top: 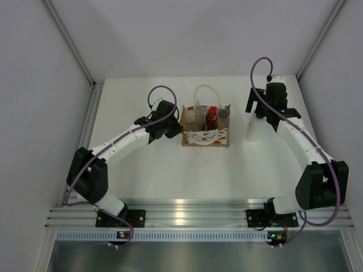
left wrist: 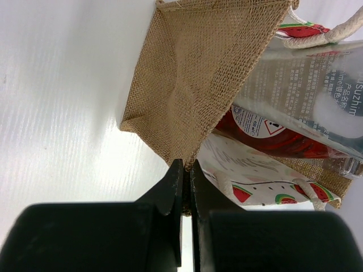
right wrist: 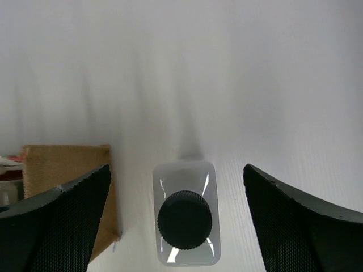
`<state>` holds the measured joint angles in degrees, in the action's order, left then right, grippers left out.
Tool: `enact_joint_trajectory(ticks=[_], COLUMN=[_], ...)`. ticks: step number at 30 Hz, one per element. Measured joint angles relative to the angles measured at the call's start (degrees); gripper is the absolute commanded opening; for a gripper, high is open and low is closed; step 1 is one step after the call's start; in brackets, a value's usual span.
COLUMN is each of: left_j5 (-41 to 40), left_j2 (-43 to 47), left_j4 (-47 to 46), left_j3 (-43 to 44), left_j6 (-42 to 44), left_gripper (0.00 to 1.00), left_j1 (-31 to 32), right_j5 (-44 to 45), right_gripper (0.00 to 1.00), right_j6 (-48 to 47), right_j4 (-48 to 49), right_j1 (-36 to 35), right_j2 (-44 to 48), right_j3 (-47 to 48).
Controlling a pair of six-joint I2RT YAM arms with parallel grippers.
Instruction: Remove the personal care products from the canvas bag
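The tan canvas bag [top: 205, 136] stands mid-table with one white handle up and the other hanging down over its front. A red bottle [top: 211, 117] and a pale grey bottle with a dark cap [top: 223, 115] stand inside it. My left gripper [top: 178, 122] is shut on the bag's left burlap edge [left wrist: 198, 73], and the fabric is pinched between the fingertips of that gripper [left wrist: 187, 165]. The red bottle [left wrist: 266, 136] and the grey bottle [left wrist: 306, 85] show through the bag's mouth. A white bottle with a dark cap [right wrist: 185, 220] stands upright on the table to the right of the bag [right wrist: 65, 170]. My right gripper [right wrist: 176, 170] hangs open above it, its fingers wide of both sides.
The white bottle [top: 254, 128] stands nearer to the bag than to the right wall. Grey enclosure walls bound the table on the left, back and right. An aluminium rail [top: 187, 218] with both arm bases runs along the near edge.
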<state>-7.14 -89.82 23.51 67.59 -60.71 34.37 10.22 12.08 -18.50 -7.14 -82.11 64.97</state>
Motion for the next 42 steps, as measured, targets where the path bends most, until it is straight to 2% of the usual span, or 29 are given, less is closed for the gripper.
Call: enact_joint_trajectory(ticks=[5, 9, 12, 20, 26, 37, 42], left_j5=[0.0, 0.0, 0.0, 0.0, 0.0, 0.0, 0.0], left_j2=[0.0, 0.0, 0.0, 0.0, 0.0, 0.0, 0.0], left_j4=[0.0, 0.0, 0.0, 0.0, 0.0, 0.0, 0.0], left_j3=[0.0, 0.0, 0.0, 0.0, 0.0, 0.0, 0.0], left_j6=[0.2, 0.2, 0.2, 0.2, 0.4, 0.5, 0.5], left_gripper=[0.0, 0.0, 0.0, 0.0, 0.0, 0.0, 0.0], left_j1=[0.0, 0.0, 0.0, 0.0, 0.0, 0.0, 0.0], right_j5=[0.8, 0.3, 0.0, 1.1, 3.5, 4.7, 4.7], right_gripper=[0.91, 0.76, 0.68, 0.54, 0.52, 0.45, 0.35], right_j6=[0.0, 0.5, 1.5, 1.6, 1.0, -1.0, -2.0], right_j4=[-2.1, -2.5, -2.8, -6.3, -13.7, -24.0, -27.1], right_j1=[-4.3, -12.3, -18.6, -29.0, -31.4, -31.6, -31.6], right_j2=[3.9, 5.5, 5.0, -6.9, -18.1, -29.0, -35.4], right_j3=[5.2, 9.7, 12.1, 22.8, 33.6, 45.1, 51.8])
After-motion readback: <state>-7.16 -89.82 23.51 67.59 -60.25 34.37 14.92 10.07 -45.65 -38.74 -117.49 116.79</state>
